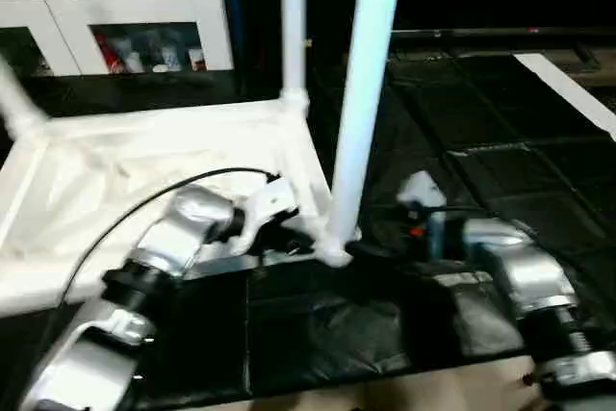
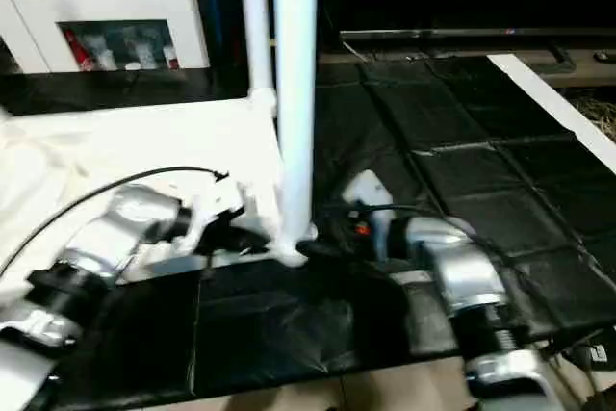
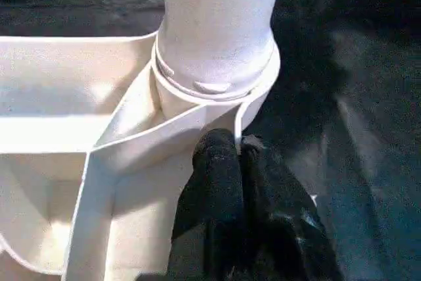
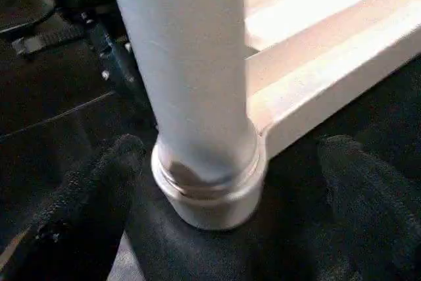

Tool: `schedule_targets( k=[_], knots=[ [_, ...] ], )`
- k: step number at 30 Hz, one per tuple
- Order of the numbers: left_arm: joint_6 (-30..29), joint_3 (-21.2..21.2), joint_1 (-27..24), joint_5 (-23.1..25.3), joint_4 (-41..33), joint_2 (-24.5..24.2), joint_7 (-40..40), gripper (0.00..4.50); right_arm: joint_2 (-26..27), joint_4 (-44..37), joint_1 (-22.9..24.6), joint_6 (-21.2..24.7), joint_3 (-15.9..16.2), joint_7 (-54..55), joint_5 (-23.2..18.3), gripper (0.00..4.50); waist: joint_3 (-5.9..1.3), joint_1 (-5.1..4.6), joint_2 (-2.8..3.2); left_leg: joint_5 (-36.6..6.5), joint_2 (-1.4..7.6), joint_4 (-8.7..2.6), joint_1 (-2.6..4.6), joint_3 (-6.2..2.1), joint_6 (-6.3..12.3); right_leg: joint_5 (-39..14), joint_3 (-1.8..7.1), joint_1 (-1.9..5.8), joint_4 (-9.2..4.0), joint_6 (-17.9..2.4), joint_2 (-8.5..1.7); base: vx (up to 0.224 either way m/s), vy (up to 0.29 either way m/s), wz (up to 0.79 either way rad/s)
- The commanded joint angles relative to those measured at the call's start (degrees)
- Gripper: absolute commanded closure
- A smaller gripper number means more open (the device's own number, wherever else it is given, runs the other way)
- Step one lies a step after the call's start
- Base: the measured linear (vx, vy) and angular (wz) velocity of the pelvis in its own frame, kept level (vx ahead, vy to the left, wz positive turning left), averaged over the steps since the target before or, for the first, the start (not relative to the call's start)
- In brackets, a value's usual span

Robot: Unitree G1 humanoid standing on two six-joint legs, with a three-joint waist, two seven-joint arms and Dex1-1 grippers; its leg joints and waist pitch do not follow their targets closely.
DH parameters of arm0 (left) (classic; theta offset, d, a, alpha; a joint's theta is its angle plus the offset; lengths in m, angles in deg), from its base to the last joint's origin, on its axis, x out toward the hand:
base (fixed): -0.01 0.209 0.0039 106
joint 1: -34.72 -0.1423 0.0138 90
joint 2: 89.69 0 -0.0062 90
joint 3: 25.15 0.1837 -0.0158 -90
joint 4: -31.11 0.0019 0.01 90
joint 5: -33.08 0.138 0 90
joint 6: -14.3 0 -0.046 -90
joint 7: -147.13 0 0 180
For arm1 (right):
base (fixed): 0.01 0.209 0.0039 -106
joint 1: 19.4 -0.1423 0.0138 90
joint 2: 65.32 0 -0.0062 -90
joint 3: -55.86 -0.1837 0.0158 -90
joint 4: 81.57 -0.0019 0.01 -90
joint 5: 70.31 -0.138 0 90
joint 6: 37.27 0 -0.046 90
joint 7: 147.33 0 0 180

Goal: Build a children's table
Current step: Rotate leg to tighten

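The white table top [image 1: 144, 180] lies upside down on the black floor mats [image 1: 500, 180], ribs up, filling the left half of the head view. Legs stand in its sockets: a far leg [image 1: 294, 21] at about twelve o'clock, a near leg [image 1: 361, 103] rising from the corner closest to the robot, and another leg [image 1: 17, 103] just poking in at nine o'clock.

The left gripper [image 3: 240, 156] reaches in from seven o'clock over the table top, silver forearm angled up toward the near corner. Its black fingers [image 3: 217, 182] are pressed together, pinching the thin rim wall right beside the corner socket [image 3: 217, 90].

The right gripper [image 4: 223, 182] comes from four o'clock, low to the mat, forearm pointing at the same corner. Its fingers [image 4: 99, 182] are spread wide, one either side of the socket collar, and apart from it as far as the wrist camera shows.

A white cabinet [image 1: 135, 16] with glass doors stands at eleven o'clock.
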Motion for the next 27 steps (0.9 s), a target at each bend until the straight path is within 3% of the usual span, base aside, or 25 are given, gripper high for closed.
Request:
schedule_targets(
  k=[1, 2, 9, 14, 27],
  knots=[
    [0.6, 2.8, -1.2, 1.1, -0.3, -0.7, 2.7, 4.5, -0.6, -0.7, -1.0, 0.3, 1.0, -1.8, -0.3, 0.06, -3.73, 0.36, -0.68, -3.2, 0.96, -3.32, -1.31, 0.88, 6.1, -14.4, 3.21, 4.16, -3.07, -10.9, -3.18, 0.0, 0.0, 0.0],
    [1.6, 3.3, -1.3, 0.9, -0.8, -1.4, 4.8, 4.5, -1.7, -1.0, -1.1, 0.6, 2.4, -4.3, -0.1, 0.06, -3.78, 0.39, -1.02, -2.9, 0.99, -3.3, -1.33, 0.9, 6.06, -14.4, 3.2, 4.21, -3.01, -10.9, -3.21, 0.0, 0.0, 0.0],
    [4.3, 6.4, -1.7, 0.7, -2.9, -3.9, 11.4, 4.5, -2.3, -1.4, -1.6, -1.6, 4.4, -10.6, -0.9, 0.06, -3.84, 1.17, -0.81, -2.3, 1.3, -3.26, -1.17, 0.94, 6.18, -13.2, 3.26, 4.03, -2.62, -11.6, -3.32, 0.0, 0.0, 0.0],
    [5.2, 7.5, -1.9, 1.0, -3.5, -4.3, 12.7, 4.5, -2.0, -0.5, -2.3, -2.5, 4.9, -11.6, -0.8, 0.06, -3.72, 1.91, -1.04, -3.1, 1.29, -3.3, -1.01, 1.14, 5.0, -14.3, 3.48, 3.82, -2.58, -11.3, -3.24, 0.0, 0.0, 0.0],
    [7.3, 9.1, -1.6, 1.5, -4.0, -4.0, 14.6, 4.5, 0.8, 1.2, -4.8, -1.1, 7.8, -18.0, -3.3, 1.2, -3.88, 2.12, -1.09, -4.6, 1.36, -3.35, -1.05, 1.02, 3.67, -15.0, 3.52, 3.85, -2.6, -10.7, -3.28, 0.0, 0.0, 0.0]
  ],
)
